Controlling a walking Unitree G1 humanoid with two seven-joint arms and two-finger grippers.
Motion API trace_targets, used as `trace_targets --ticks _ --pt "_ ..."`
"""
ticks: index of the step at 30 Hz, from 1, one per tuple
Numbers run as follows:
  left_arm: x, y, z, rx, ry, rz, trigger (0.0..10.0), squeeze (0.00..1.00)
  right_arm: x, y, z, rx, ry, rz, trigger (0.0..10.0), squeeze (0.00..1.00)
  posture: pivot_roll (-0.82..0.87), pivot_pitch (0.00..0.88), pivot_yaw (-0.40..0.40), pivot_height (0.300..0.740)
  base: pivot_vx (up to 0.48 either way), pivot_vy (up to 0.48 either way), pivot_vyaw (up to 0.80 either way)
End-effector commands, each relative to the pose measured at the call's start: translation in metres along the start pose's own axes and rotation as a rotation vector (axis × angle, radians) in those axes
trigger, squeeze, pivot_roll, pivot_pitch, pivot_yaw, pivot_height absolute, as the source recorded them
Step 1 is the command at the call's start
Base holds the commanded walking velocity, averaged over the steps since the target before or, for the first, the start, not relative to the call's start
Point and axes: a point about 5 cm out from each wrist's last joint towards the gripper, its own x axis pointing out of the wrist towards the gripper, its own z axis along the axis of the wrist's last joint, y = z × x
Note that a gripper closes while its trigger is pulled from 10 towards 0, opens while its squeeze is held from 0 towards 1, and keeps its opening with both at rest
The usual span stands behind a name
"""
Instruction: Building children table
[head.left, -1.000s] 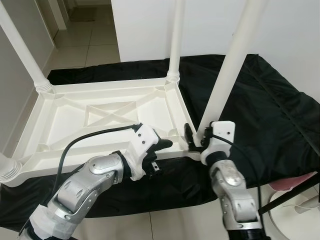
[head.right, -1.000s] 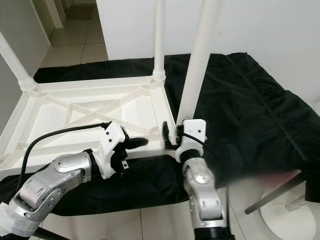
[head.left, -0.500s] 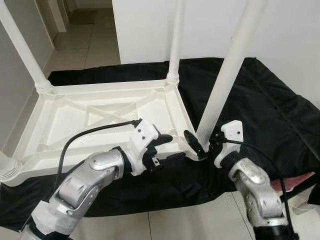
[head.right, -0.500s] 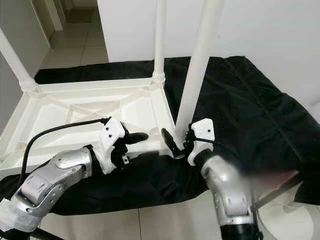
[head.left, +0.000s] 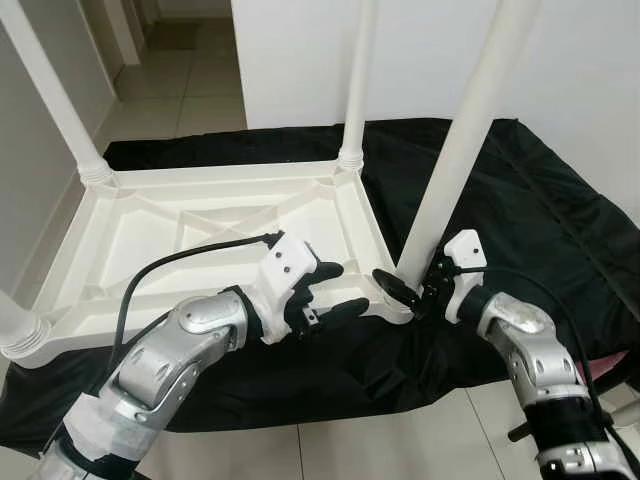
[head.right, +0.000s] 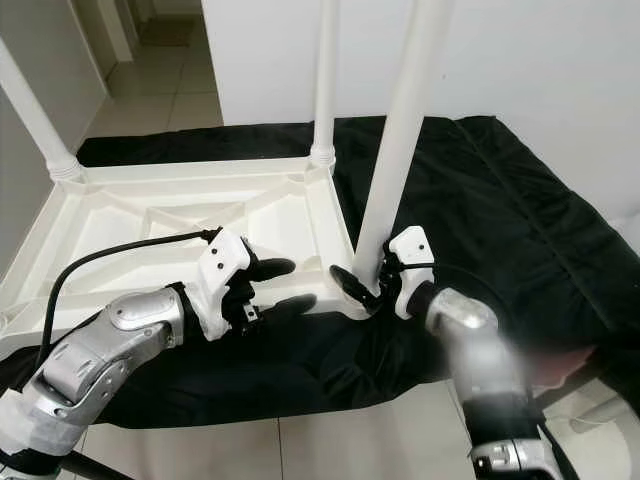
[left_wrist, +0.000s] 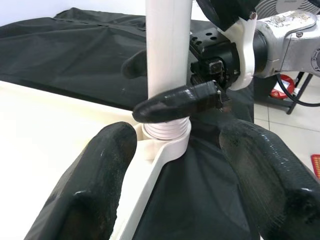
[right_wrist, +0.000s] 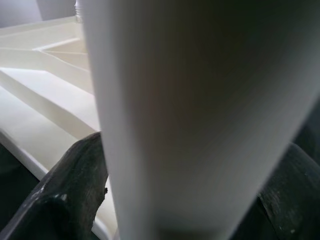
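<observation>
The white plastic children's table (head.left: 200, 215) lies upside down on a black cloth, its legs pointing up. My right gripper (head.left: 410, 288) is at the near right corner, shut on the near right leg (head.left: 465, 140) just above its ribbed socket (left_wrist: 165, 131). One black finger (left_wrist: 180, 100) crosses the front of the leg, and the other sits behind it. My left gripper (head.left: 338, 290) is open at the table's near rim, a short way left of that corner. Its two fingers (left_wrist: 105, 170) flank the rim without holding anything.
The black cloth (head.left: 520, 220) covers the low surface and hangs over its near edge. Other legs stand at the far right corner (head.left: 357, 80), the far left (head.left: 55, 95) and the near left (head.left: 15, 330). A white wall is behind, tiled floor below, and something red (head.left: 610, 365) at the right.
My right arm has swung out to the right, so its gripper now comes at the leg from the side, still at its base. The left gripper has risen a little.
</observation>
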Motion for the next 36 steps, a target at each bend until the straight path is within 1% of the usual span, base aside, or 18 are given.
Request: trace_targets --ticks 1,2,3,5,6,7,8,9,17,18,19,21,23,24,26,29,31,36 --pt "-0.002 -0.003 0.002 0.015 -0.003 -0.08 10.0 0.0 0.003 0.002 -0.001 -0.01 0.01 0.035 7.7 0.0 -0.04 0.0 0.013 0.74 0.0 0.0 0.0" --pt "-0.001 -0.004 0.002 0.009 -0.006 -0.08 10.0 0.0 0.005 0.001 -0.001 -0.023 0.013 0.051 5.4 0.0 -0.04 0.0 0.013 0.74 0.0 0.0 0.0" --pt "0.0 -0.005 0.002 0.008 -0.006 -0.085 10.0 0.0 0.008 -0.002 -0.001 -0.043 0.018 0.056 3.6 0.0 -0.04 0.0 0.018 0.74 0.0 0.0 0.0" --pt "0.0 -0.005 0.002 0.008 -0.006 -0.085 10.0 0.0 0.008 -0.002 -0.001 -0.043 0.018 0.056 3.6 0.0 -0.04 0.0 0.018 0.74 0.0 0.0 0.0" --pt "0.001 -0.006 0.002 0.008 -0.005 -0.089 10.0 0.0 0.01 -0.004 -0.001 -0.058 0.021 0.061 3.6 0.0 -0.04 0.0 0.021 0.74 0.0 0.0 0.0" --pt "0.002 -0.006 0.001 0.01 -0.003 -0.093 10.0 0.0 0.012 -0.007 -0.001 -0.062 0.018 0.056 0.9 0.0 -0.03 0.0 0.023 0.74 0.0 0.0 0.0" --pt "0.002 -0.006 0.001 0.01 -0.003 -0.093 10.0 0.0 0.012 -0.007 -0.001 -0.062 0.018 0.056 0.9 0.0 -0.03 0.0 0.023 0.74 0.0 0.0 0.0" --pt "0.003 -0.006 0.001 0.012 0.0 -0.095 10.0 0.0 0.013 -0.009 -0.002 -0.064 0.019 0.053 0.0 0.0 -0.02 0.0 0.023 0.74 0.0 0.0 0.0" --pt "0.0 -0.007 0.001 0.014 0.008 -0.092 10.0 0.0 0.011 -0.006 -0.01 -0.025 0.031 0.065 0.0 0.0 -0.02 0.016 0.01 0.74 0.0 0.0 0.0" --pt "-0.001 -0.008 -0.001 0.01 0.011 -0.088 10.0 0.0 0.009 -0.003 -0.014 -0.007 0.037 0.071 1.1 0.0 -0.02 0.021 0.01 0.74 0.0 0.0 0.0" --pt "0.0 -0.009 -0.001 0.003 0.009 -0.087 10.0 0.0 0.007 0.0 -0.017 0.022 0.036 0.07 10.0 0.0 -0.03 0.022 0.007 0.74 0.0 0.0 0.0" --pt "0.0 -0.009 -0.001 0.003 0.009 -0.087 10.0 0.0 0.007 0.0 -0.017 0.022 0.036 0.07 10.0 0.0 -0.03 0.022 0.007 0.74 0.0 0.0 0.0" --pt "0.001 -0.01 -0.002 -0.009 0.005 -0.086 10.0 0.0 0.005 0.003 -0.018 0.058 0.03 0.046 10.0 0.0 -0.04 0.023 0.0 0.74 0.0 0.0 0.0" --pt "0.001 -0.01 -0.002 -0.009 0.005 -0.086 10.0 0.0 0.005 0.003 -0.018 0.058 0.03 0.046 10.0 0.0 -0.04 0.023 0.0 0.74 0.0 0.0 0.0" --pt "0.003 -0.011 -0.005 -0.02 0.001 -0.079 10.0 0.0 0.006 0.005 -0.017 0.067 0.014 -0.006 10.0 0.0 -0.05 0.019 -0.001 0.74 0.0 0.0 0.0" --pt "0.005 -0.01 -0.008 -0.023 0.0 -0.061 10.0 0.0 0.007 0.007 -0.018 0.043 0.032 -0.044 10.0 0.0 -0.06 0.018 -0.001 0.74 0.0 0.0 0.0" --pt "0.008 -0.008 -0.017 -0.035 0.004 -0.015 10.0 0.0 0.009 0.012 -0.022 0.02 0.046 -0.102 10.0 0.0 -0.07 0.011 -0.005 0.74 0.0 0.0 0.0" --pt "0.01 -0.009 -0.026 -0.043 0.02 0.0 10.0 0.0 0.01 0.017 -0.024 0.038 0.047 -0.145 10.0 0.0 -0.07 0.007 -0.008 0.74 0.0 0.0 0.0"
